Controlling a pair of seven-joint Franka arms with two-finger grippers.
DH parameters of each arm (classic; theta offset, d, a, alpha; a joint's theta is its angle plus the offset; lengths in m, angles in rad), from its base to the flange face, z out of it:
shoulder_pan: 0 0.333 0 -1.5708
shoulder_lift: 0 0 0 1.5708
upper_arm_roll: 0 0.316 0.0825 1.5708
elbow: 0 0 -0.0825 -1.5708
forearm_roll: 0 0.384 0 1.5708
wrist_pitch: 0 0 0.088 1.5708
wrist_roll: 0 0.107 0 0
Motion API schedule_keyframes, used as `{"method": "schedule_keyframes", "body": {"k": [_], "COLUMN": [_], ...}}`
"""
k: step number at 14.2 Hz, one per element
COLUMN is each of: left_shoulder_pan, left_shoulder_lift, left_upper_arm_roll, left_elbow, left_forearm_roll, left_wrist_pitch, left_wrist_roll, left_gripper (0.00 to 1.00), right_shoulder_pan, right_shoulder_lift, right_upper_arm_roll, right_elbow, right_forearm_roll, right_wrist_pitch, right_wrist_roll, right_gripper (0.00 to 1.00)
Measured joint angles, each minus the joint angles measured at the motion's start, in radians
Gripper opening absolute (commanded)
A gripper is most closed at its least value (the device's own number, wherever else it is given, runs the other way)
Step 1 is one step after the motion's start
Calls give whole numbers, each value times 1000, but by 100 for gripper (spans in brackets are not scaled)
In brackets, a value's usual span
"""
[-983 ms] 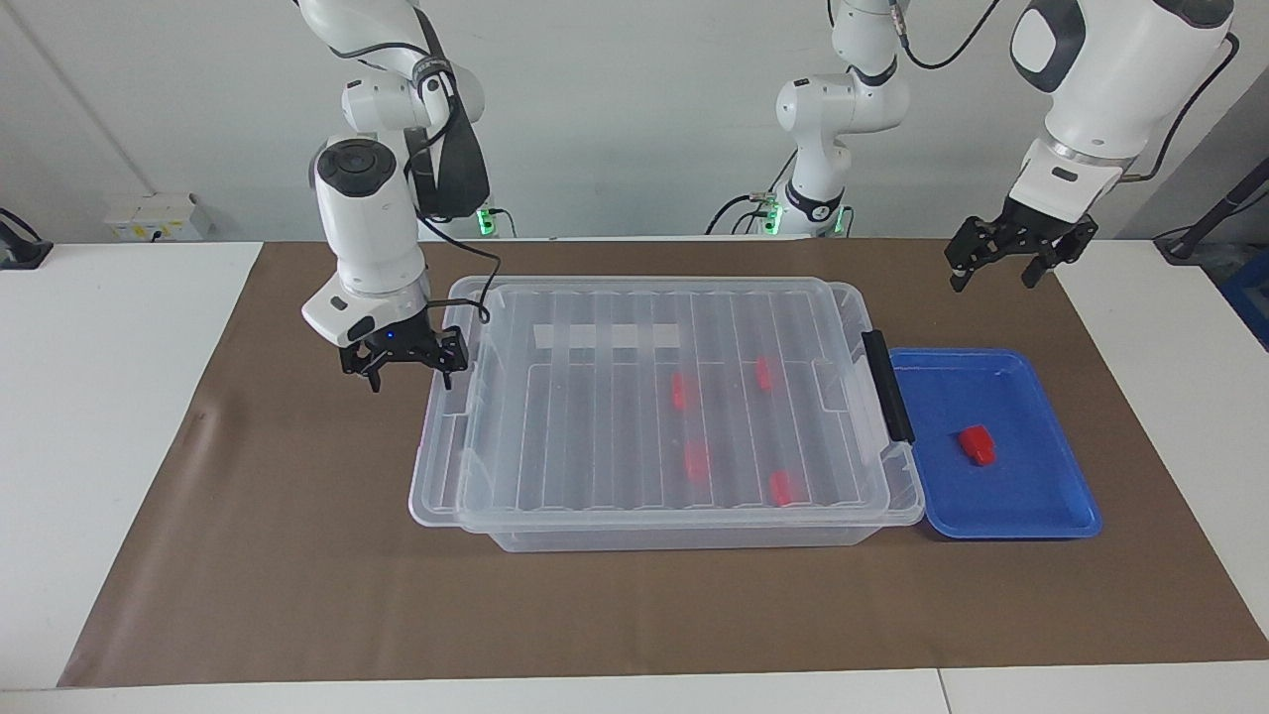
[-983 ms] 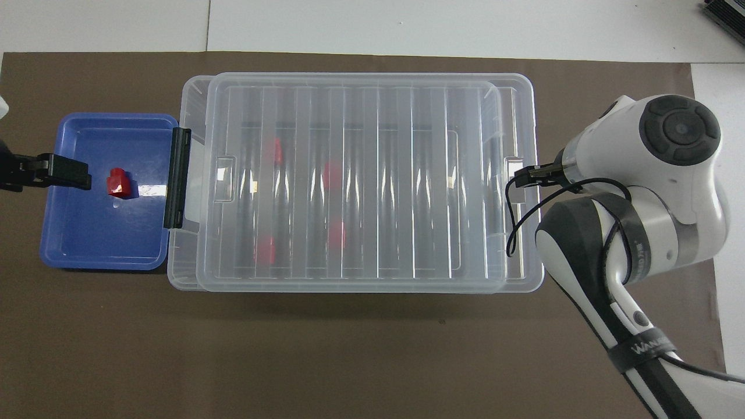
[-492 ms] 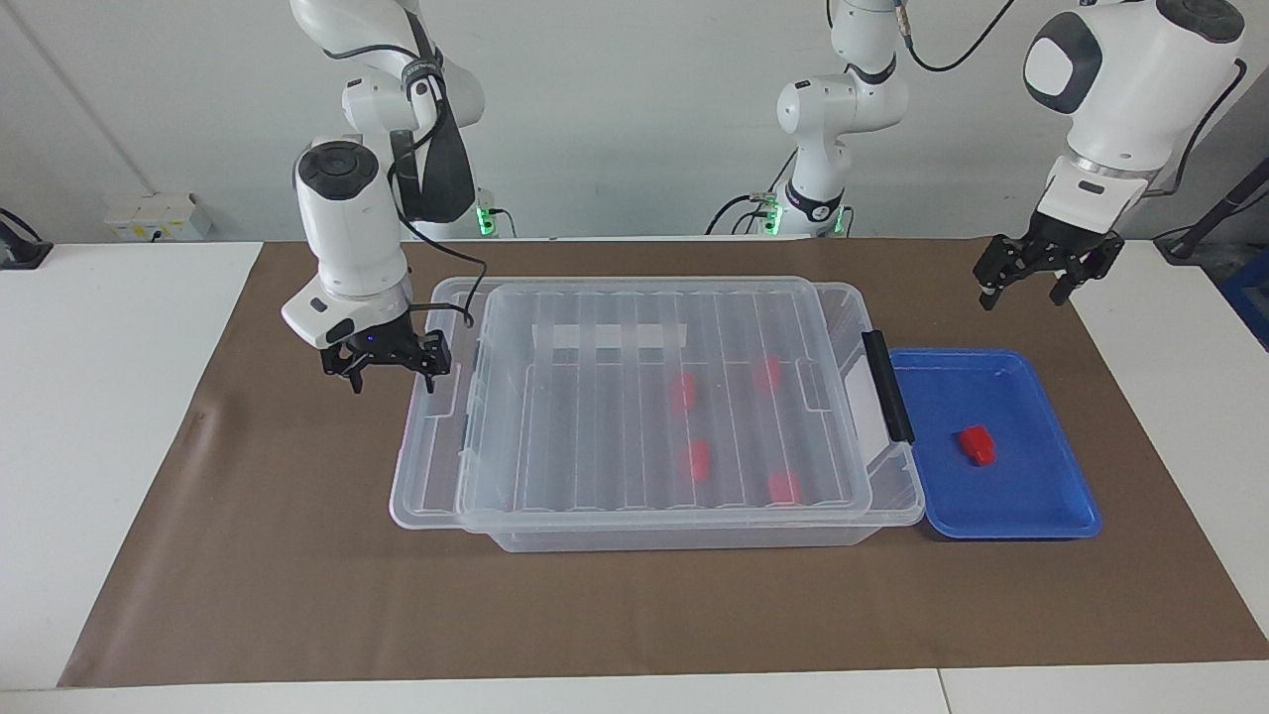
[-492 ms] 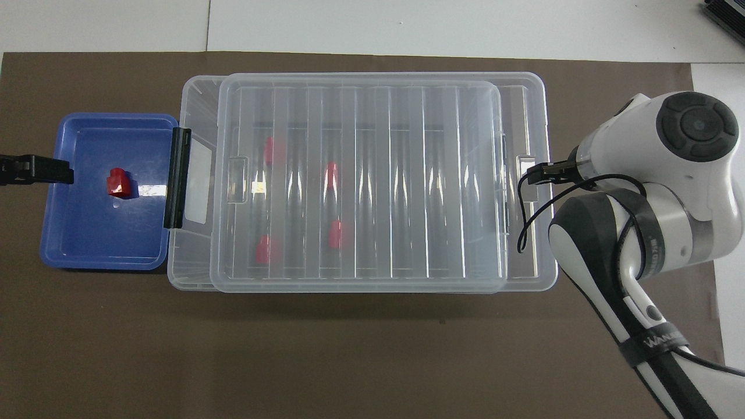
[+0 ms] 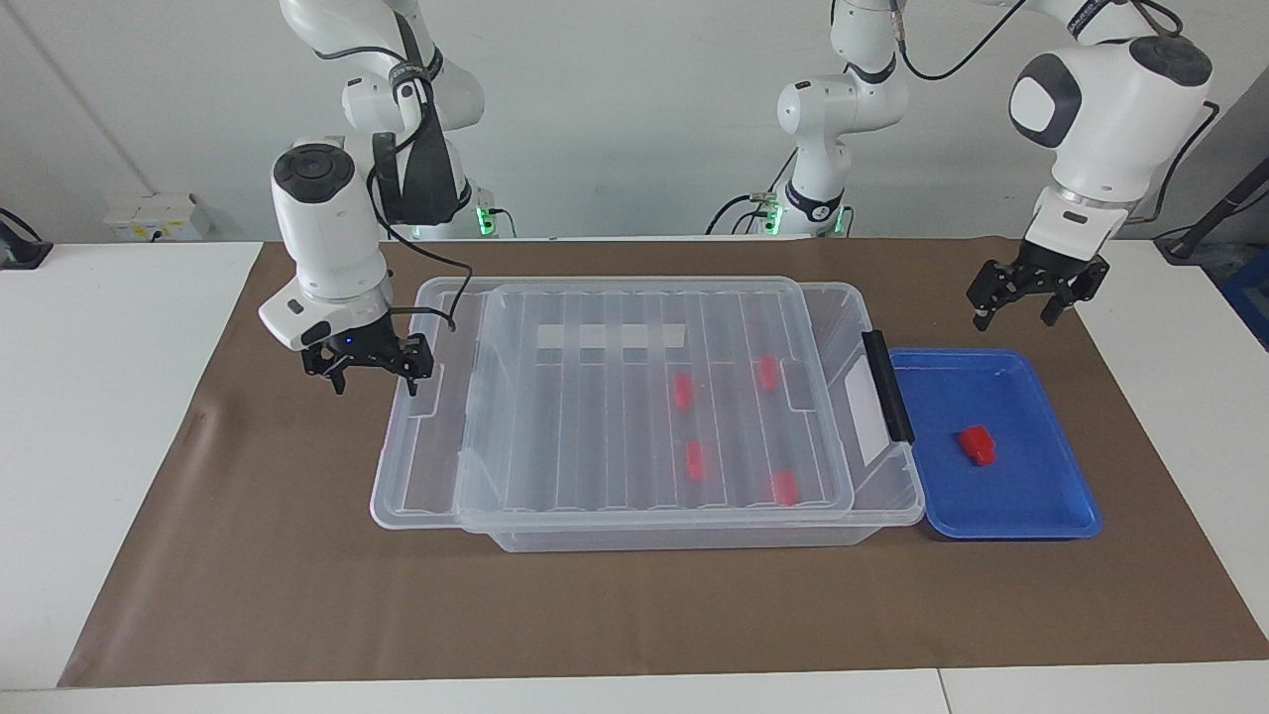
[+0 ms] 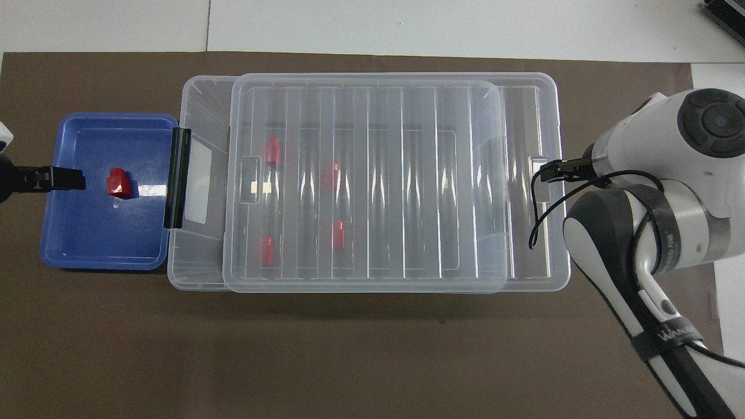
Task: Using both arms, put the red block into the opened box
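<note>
One red block (image 5: 977,444) (image 6: 118,182) lies in the blue tray (image 5: 1051,516) (image 6: 87,244). The clear box (image 5: 897,491) (image 6: 195,262) holds several more red blocks (image 5: 682,392) (image 6: 272,150), seen through its ribbed lid (image 5: 555,426) (image 6: 419,186). The lid sits shifted toward the right arm's end, baring a strip of the box by the black handle (image 5: 887,387) (image 6: 177,177). My right gripper (image 5: 375,382) (image 6: 553,170) is open at the lid's overhanging end, one finger against its notch. My left gripper (image 5: 1026,307) (image 6: 64,178) hangs open over the tray's edge.
Box and tray stand end to end on a brown mat (image 5: 248,555) (image 6: 349,361). White table (image 5: 99,397) borders the mat at both ends. The right arm's elbow and cable (image 6: 541,215) hang over the mat beside the lid's end.
The right gripper has moved toward the right arm's end and the lid has slid with it, widening the uncovered strip at the handle. The left gripper has come down closer to the tray.
</note>
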Motion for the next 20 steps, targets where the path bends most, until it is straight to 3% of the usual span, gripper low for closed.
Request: {"method": "schedule_keyframes", "body": {"k": [2, 10, 20], "left_shoulder_pan": [43, 88, 76], "left_shoulder_lift": [15, 141, 284], "left_upper_arm_roll": [2, 2, -18], "left_elbow": [-64, -149, -176], "left_forearm_roll": [0, 0, 0], "left_wrist_pitch": [89, 361, 534], "left_wrist_roll": [9, 11, -11], "left_gripper": [100, 100, 100], "right_shoulder_pan": [-9, -67, -122], "right_shoulder_lift": [0, 0, 0], "right_upper_arm_roll": [0, -1, -2], "right_elbow": [0, 0, 1], "right_forearm_roll": [0, 0, -1], "right_wrist_pitch": [0, 0, -2], "right_wrist_roll": [0, -50, -97], "right_gripper": [100, 100, 100]}}
